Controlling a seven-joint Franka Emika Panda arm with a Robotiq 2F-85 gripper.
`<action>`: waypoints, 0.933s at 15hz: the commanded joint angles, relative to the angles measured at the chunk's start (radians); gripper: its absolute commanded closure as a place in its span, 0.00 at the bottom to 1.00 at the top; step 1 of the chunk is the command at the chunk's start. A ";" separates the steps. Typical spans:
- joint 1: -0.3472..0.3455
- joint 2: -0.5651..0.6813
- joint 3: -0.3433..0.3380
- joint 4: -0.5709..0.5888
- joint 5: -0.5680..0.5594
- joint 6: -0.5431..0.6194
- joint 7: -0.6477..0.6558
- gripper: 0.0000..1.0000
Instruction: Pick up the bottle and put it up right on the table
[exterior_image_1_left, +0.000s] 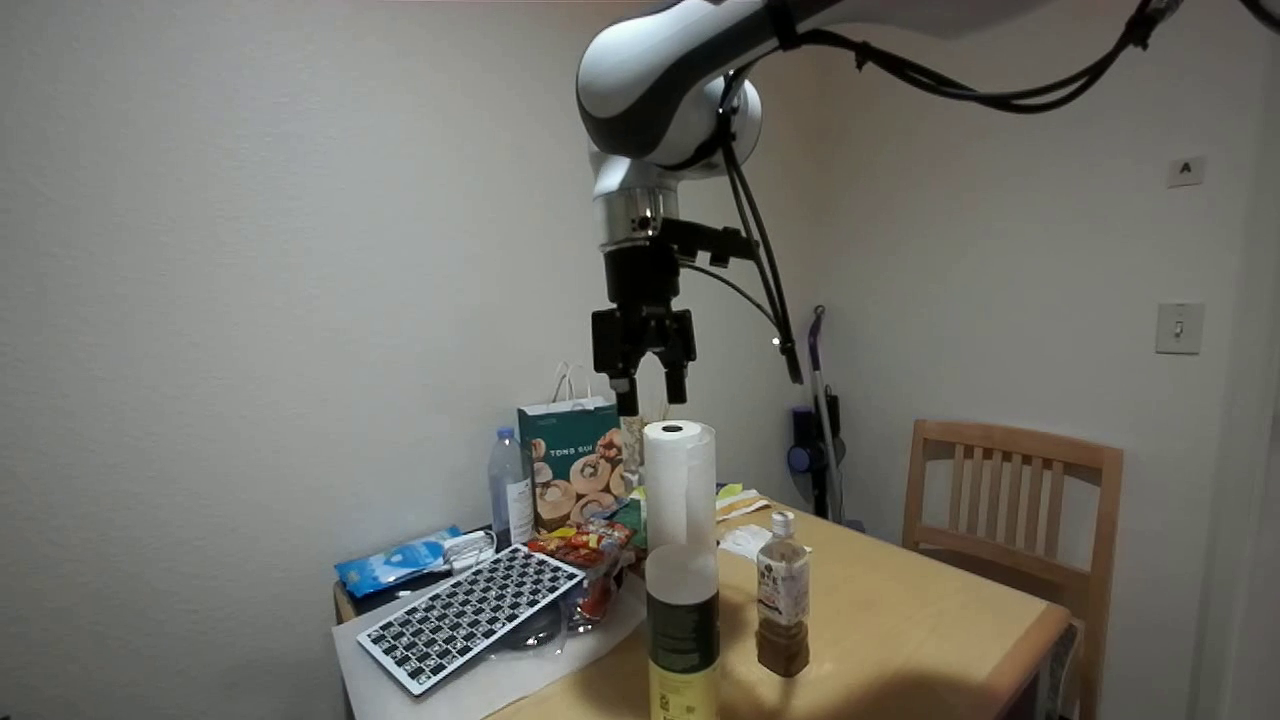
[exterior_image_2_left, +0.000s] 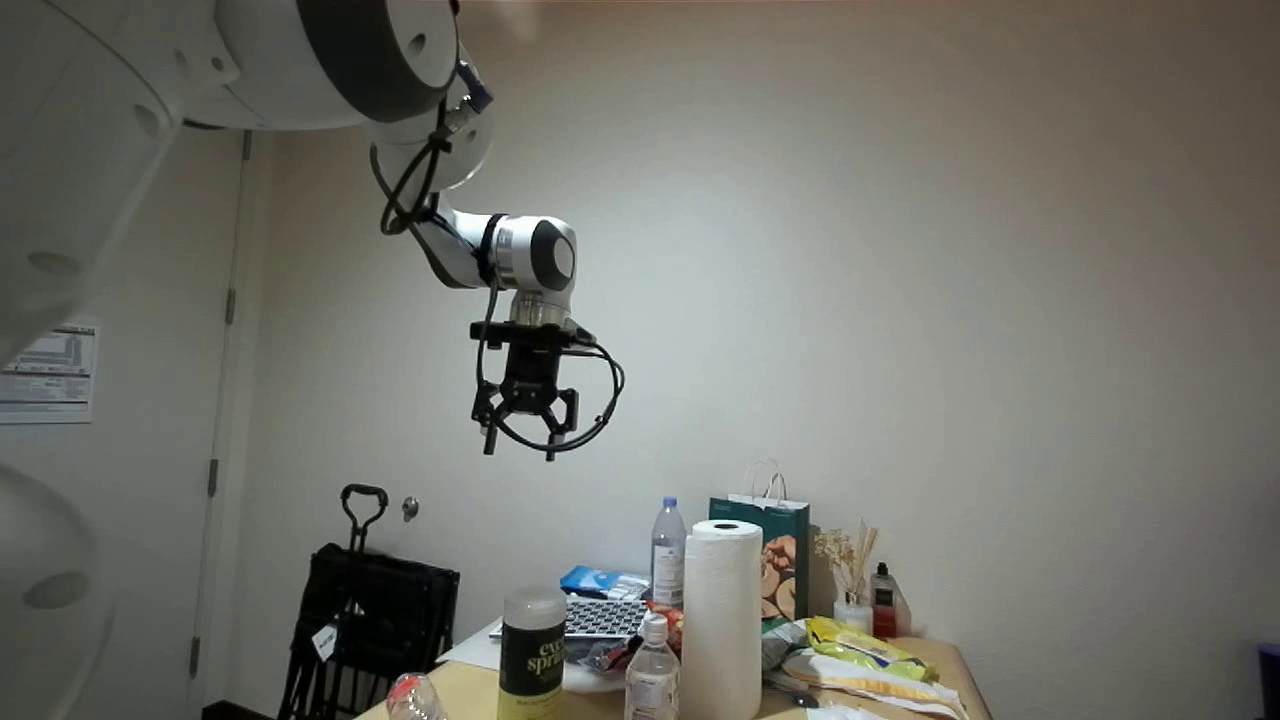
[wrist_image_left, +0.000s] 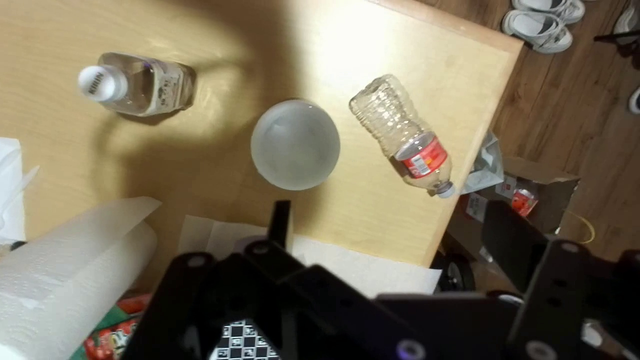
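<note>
Spread wide and holding nothing, our claw (wrist_image_left: 392, 225) is closest to us in the wrist view, well above the tabletop (wrist_image_left: 470, 75). Our clear bottle (wrist_image_left: 402, 130) lies on its side near the corner, its pale cap (wrist_image_left: 445, 189) just inside the edge, apart from a tall canister (wrist_image_left: 295, 145) that stands upright. We see no liquid in the bottle, so we judge it light and thin-walled: springy, easily dented, likely to roll or skid if nudged. We would take it across the middle, on the base side of the red label (wrist_image_left: 425, 159), where the ribbed plastic should slip less, and squeeze gently. Gripping the cap would give us poor purchase for swinging it upright.
</note>
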 joint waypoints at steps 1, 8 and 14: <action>0.011 0.030 0.047 0.062 0.040 -0.093 -0.128 0.00; 0.051 0.038 0.066 0.067 -0.004 -0.115 -0.129 0.00; 0.077 0.037 0.081 -0.013 0.013 -0.016 -0.078 0.00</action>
